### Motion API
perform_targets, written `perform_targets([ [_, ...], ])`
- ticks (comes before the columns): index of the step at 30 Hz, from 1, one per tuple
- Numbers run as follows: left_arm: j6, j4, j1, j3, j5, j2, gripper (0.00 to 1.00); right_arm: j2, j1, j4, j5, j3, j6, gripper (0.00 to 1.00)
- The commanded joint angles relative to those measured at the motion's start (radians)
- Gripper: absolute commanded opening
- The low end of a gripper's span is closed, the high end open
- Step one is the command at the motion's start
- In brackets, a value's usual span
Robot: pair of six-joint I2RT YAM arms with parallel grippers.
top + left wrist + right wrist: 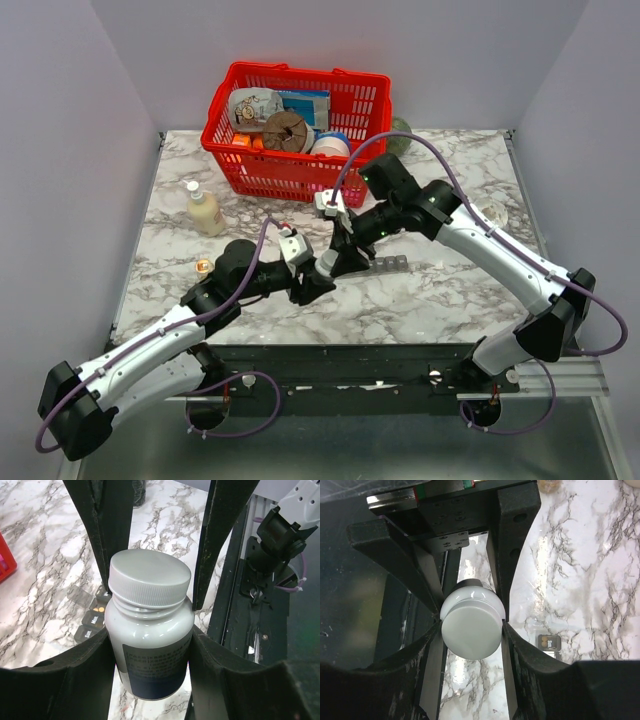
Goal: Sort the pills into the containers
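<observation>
— What does the left gripper (150,677) hold?
— A white pill bottle (152,630). Its fingers are closed only as far as the bottle's body, pressing on both sides.
— And the right gripper (472,626)?
— It is clamped on the cap (470,635), one finger on each side.
— Where are the containers (91,614)?
— On the marble table (45,570), below the held bottle and just beyond the left fingers. An orange pill (100,609) shows in one compartment.

Table (440,290): white marble, grey-veined. Basket (270,175): red. Bottle (150,645): pale grey-white with a dark blue label. Containers (392,264): dark grey.
</observation>
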Motion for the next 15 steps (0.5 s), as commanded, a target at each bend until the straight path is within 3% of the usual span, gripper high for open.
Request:
perform_targets([
  [1, 0.01, 0.063, -0.002, 0.023, 0.109, 0.017, 0.0, 0.022, 0.013, -0.032, -0.096, 0.021, -0.094, 0.29],
  [9, 0.026, 0.031, -0.001, 0.034, 0.181, 0.043, 0.0, 0.019, 0.019, -0.16, -0.207, 0.059, -0.268, 0.3],
  [11, 0.023, 0.033, -0.001, 0.035, 0.163, 0.038, 0.0, 0.028, 0.019, -0.156, -0.173, 0.07, -0.234, 0.38],
  [13, 0.019, 0.039, -0.001, 0.034, 0.12, 0.029, 0.0, 0.029, 0.019, -0.131, -0.143, 0.064, -0.192, 0.56],
  [15, 0.013, 0.045, -0.001, 0.034, 0.091, 0.023, 0.0, 0.01, 0.019, -0.08, -0.123, 0.036, -0.131, 0.63],
])
